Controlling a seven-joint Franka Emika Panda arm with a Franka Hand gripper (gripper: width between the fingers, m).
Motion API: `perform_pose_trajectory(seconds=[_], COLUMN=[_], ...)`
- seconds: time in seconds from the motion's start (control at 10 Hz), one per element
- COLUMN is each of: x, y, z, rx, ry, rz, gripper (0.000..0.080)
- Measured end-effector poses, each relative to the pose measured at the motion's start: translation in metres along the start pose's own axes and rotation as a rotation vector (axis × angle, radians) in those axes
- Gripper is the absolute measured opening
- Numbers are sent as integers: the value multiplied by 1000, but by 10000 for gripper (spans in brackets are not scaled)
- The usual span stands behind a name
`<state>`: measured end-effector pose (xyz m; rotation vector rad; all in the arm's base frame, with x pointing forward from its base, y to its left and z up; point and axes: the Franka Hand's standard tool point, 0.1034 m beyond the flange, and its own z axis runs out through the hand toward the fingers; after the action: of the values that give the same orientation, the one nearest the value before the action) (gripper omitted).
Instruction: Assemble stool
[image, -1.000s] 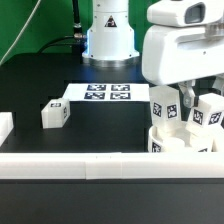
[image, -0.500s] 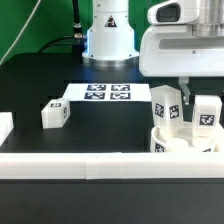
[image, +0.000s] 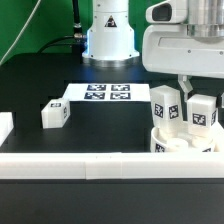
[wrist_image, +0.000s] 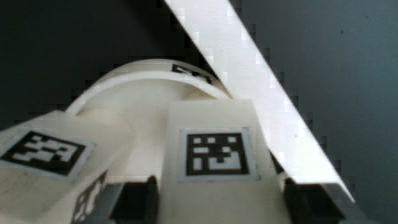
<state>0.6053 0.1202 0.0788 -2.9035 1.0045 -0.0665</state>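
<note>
The gripper (image: 202, 94) hangs over the seat (image: 186, 147) at the exterior view's right, its jaws closed onto the sides of the held leg (image: 203, 113). That leg stands upright on the seat's upper face, judged to be so because a leg can only go into its socket when it is square to the disc. Just beside it, toward the exterior view's left, the second leg (image: 165, 105) stands on the same seat, free of the jaws. The seat lies against the front rail (image: 90, 166), which probably braces it against the arm's push. The third leg (image: 55, 114) lies on its side on the black table (image: 30, 85), well apart and awaiting its turn, near the marker board (image: 106, 93). The exterior view gives this layout and shows a finger on each side of the held leg. The wrist view looks down along the held leg (wrist_image: 217, 150) and shows dark fingers (wrist_image: 128, 198) flanking it, the second leg (wrist_image: 45, 150) alongside, and the seat's round edge (wrist_image: 139, 85) against the rail (wrist_image: 249, 70). Whether the leg's foot is fully home cannot be told from either view.
</note>
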Motion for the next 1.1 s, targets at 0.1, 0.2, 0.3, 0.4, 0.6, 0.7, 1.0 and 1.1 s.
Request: perform_pose_trajectory(seconds=[0.1,0.2,0.3,0.4,0.6,0.7,1.0,1.1], x=[0,1,2,1,1,-2,-3,-3], y=[0,1,2,3,2,0,-1,-1], z=[0,0,-1,-1,0,0,0,1], rx=[3,7,44,59,96,100,103,103], ry=[-3,-4,-16,-29,-46,-53,-67,-74], rz=[71,111,280,396,610,715,868,933], gripper=[335,335,335,335,335,335,335,335])
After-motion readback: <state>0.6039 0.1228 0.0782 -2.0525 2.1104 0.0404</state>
